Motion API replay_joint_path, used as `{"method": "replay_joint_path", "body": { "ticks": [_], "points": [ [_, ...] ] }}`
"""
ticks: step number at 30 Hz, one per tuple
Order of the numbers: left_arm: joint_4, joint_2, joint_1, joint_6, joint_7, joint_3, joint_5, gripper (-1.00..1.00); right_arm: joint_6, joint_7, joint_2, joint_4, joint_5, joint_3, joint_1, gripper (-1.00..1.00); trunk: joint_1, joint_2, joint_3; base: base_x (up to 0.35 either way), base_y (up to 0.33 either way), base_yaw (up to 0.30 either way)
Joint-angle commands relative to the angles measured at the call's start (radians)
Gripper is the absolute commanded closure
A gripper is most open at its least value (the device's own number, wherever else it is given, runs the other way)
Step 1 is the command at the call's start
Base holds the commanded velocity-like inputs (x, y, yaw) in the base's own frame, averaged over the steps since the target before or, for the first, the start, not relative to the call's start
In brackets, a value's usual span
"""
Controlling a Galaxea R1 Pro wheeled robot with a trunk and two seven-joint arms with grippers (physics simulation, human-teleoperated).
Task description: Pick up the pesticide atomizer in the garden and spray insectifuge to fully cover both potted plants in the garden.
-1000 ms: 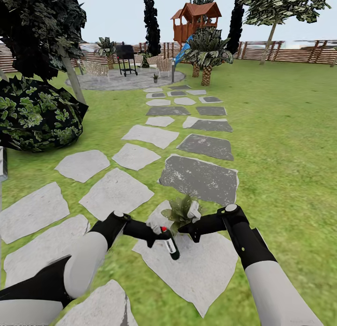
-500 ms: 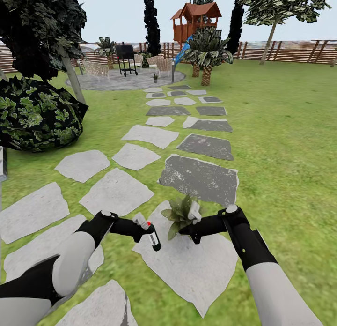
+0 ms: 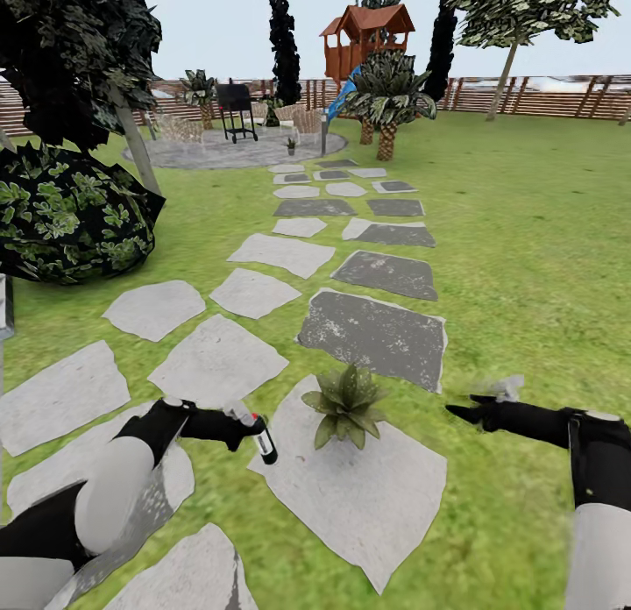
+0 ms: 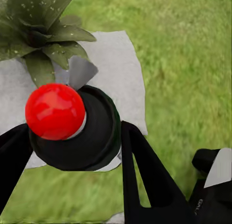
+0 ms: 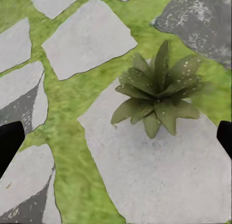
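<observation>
**A:** Atomizer position first. Where is it?

**B:** The pesticide atomizer [image 3: 261, 439] is clamped between the fingers of the left gripper [image 3: 244, 424], hanging just off the near-left edge of the pale stepping stone [image 3: 368, 505] that carries the potted plant [image 3: 348, 406]. In the left wrist view the two black fingers sit tight on either side of the bottle, red cap toward the camera, rosette beyond it.

**A:** What has changed in the last second?

**B:** Both arms have pulled apart. The left one carried the bottle back from right beside the leaves toward the stone's left edge. The right gripper [image 3: 473, 411], which was touching the plant, has swung out over the lawn [image 3: 526, 286] on the right, well apart from it.

**A:** Is the right one holding anything?

**B:** Nothing; its wrist view shows the fingertips at either side with the plant open between them, so the jaws stand wide.

**A:** Meaning for the task?

**B:** I'd judge this plant is finished or the spray is being re-aimed. A second small plant [image 3: 290, 145] stands at the gravel patio [image 3: 202, 152] edge, far ahead.
</observation>
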Motion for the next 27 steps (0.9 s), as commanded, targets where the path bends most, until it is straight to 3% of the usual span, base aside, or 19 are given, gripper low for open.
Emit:
{"method": "replay_joint_path", "body": {
  "ticks": [1, 3, 5, 6, 8, 10, 11, 12, 14, 15, 17, 18, 21, 27],
  "points": [
    [-0.001, 0.023, 0.009, -0.002, -0.004, 0.039, -0.007, 1.0, 0.009, -0.049, 0.0, -0.001, 0.005, -0.057, -0.001, -1.0, 0.0, -0.001, -0.001, 0.0, 0.0, 0.0],
    [-0.002, 0.067, 0.04, -0.014, 0.002, 0.111, -0.007, 1.0, -0.008, -0.151, 0.0, -0.001, 0.006, -0.124, -0.001, -1.0, 0.0, -0.001, -0.001, 0.0, 0.0, 0.0],
    [-0.002, 0.114, 0.087, -0.053, 0.056, 0.213, -0.007, 1.0, -0.119, -0.254, 0.007, 0.007, 0.005, -0.213, -0.001, -1.0, 0.0, -0.001, -0.001, 0.0, 0.0, 0.0],
    [-0.002, 0.124, 0.104, -0.069, 0.087, 0.249, -0.007, 1.0, -0.166, -0.289, 0.009, 0.022, 0.005, -0.255, 0.0, -1.0, 0.0, -0.001, -0.001, 0.0, 0.0, 0.0],
    [-0.002, 0.137, 0.171, -0.125, 0.225, 0.351, -0.007, 1.0, -0.274, -0.422, 0.012, 0.146, 0.004, -0.41, 0.001, -1.0, 0.0, -0.001, -0.001, 0.0, 0.0, 0.0],
    [-0.001, 0.139, 0.208, -0.157, 0.314, 0.386, -0.007, 1.0, -0.32, -0.522, 0.014, 0.235, 0.004, -0.467, 0.001, -1.0, 0.0, -0.001, -0.001, 0.0, 0.0, 0.0],
    [-0.001, 0.138, 0.225, -0.167, 0.359, 0.396, -0.006, 1.0, -0.342, -0.581, 0.014, 0.275, 0.004, -0.482, 0.002, -1.0, 0.0, -0.001, -0.001, 0.0, 0.0, 0.0],
    [0.0, 0.126, 0.246, -0.177, 0.446, 0.409, -0.006, 1.0, -0.378, -0.697, 0.015, 0.343, 0.004, -0.494, 0.002, -1.0, 0.0, -0.001, -0.001, 0.0, 0.0, 0.0],
    [0.003, 0.102, 0.263, -0.183, 0.575, 0.419, -0.005, 1.0, -0.405, -0.85, 0.015, 0.442, 0.005, -0.502, 0.002, -1.0, 0.0, -0.001, -0.001, 0.0, 0.0, 0.0],
    [0.009, 0.081, 0.271, -0.184, 0.677, 0.422, -0.005, 1.0, -0.416, -0.942, 0.015, 0.521, 0.007, -0.504, 0.002, -1.0, 0.0, -0.001, -0.001, 0.0, 0.0, 0.0],
    [0.027, 0.06, 0.279, -0.185, 0.805, 0.425, -0.005, 1.0, -0.427, -1.011, 0.015, 0.602, 0.008, -0.506, 0.003, -1.0, 0.0, -0.001, -0.001, 0.0, 0.0, 0.0],
    [0.055, 0.049, 0.282, -0.185, 0.902, 0.425, -0.005, 1.0, -0.433, -1.052, 0.015, 0.634, 0.008, -0.507, 0.003, -1.0, 0.0, -0.001, -0.001, 0.0, 0.0, 0.0],
    [0.116, 0.039, 0.284, -0.186, 1.077, 0.426, -0.004, 1.0, -0.437, -1.13, 0.014, 0.673, 0.007, -0.507, 0.003, -1.0, 0.0, -0.001, -0.001, 0.0, 0.0, 0.0],
    [0.203, 0.037, 0.284, -0.186, 1.125, 0.426, -0.004, 1.0, -0.437, -1.144, 0.015, 0.688, 0.007, -0.506, 0.003, -1.0, 0.0, -0.001, -0.001, 0.0, 0.0, 0.0]
  ]
}}
